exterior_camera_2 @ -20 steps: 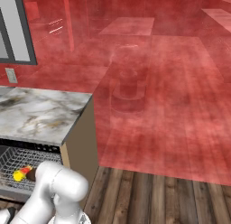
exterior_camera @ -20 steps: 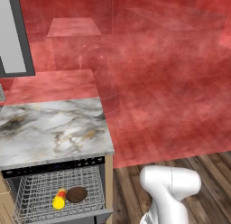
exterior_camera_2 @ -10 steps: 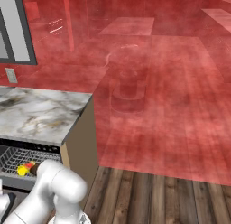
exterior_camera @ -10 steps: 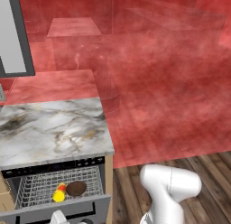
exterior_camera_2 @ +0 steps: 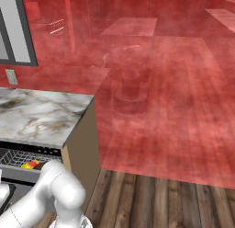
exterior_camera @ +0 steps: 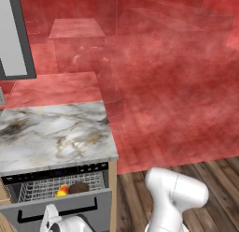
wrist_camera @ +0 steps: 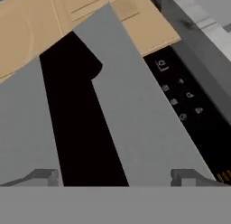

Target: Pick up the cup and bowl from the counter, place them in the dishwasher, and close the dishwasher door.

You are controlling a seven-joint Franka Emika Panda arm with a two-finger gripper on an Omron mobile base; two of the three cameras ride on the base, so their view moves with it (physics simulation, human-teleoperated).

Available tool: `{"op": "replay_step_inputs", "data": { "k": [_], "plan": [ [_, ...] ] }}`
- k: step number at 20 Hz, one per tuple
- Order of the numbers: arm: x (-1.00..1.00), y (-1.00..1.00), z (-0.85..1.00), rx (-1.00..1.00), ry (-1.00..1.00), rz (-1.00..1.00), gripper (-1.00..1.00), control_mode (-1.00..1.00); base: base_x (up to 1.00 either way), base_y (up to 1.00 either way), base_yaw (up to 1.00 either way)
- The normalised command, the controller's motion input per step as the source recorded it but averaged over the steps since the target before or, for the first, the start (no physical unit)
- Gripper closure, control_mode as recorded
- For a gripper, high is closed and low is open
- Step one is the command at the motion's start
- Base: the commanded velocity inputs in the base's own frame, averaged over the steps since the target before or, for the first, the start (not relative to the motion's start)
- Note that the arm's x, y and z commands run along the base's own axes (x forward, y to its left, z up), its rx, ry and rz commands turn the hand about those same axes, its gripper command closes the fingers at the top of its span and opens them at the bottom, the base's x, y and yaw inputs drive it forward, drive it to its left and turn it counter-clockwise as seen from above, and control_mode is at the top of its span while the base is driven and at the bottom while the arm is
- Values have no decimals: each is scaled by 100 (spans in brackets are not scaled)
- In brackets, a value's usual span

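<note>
The yellow cup (exterior_camera: 61,192) and the dark brown bowl (exterior_camera: 79,187) lie side by side in the wire rack of the dishwasher (exterior_camera: 56,172), under the marble counter (exterior_camera: 51,133). From the right the cup (exterior_camera_2: 30,165) shows in the rack beside my arm. The grey dishwasher door (exterior_camera: 70,204) stands tilted most of the way up, its dark handle (exterior_camera: 56,212) facing me. My gripper (wrist_camera: 115,178) is open and empty, close against the door panel (wrist_camera: 140,123), with the handle bar (wrist_camera: 76,119) running between its fingertips (wrist_camera: 45,177).
The black control strip (wrist_camera: 185,105) with small buttons lies just beyond the door's edge. Tan wood panels (wrist_camera: 67,20) flank the dishwasher. My white arm (exterior_camera: 175,193) bends over wooden floor at the right. Red-tinted mirror surfaces fill the background.
The dishwasher door has swung upward from lying low to nearly upright. Less of the rack with cup and bowl shows above it. My hand rose with the door.
</note>
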Motion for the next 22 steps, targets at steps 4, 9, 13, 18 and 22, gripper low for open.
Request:
{"op": "replay_step_inputs", "data": {
  "k": [4, 9, 13, 18, 22],
  "plan": [
    [73, 0, -39, 0, -3, 0, -100, -100, 0, 0, 0],
    [65, 0, -43, 0, -3, 0, -100, -100, 0, 0, 0],
    [70, 0, -46, 0, -5, 0, -100, -100, 0, 0, 0],
    [70, -3, -51, 0, -5, 0, -100, -100, 0, 0, 0],
    [48, 0, -47, 0, -4, 0, -100, -100, 0, 0, 0]
  ]
}}
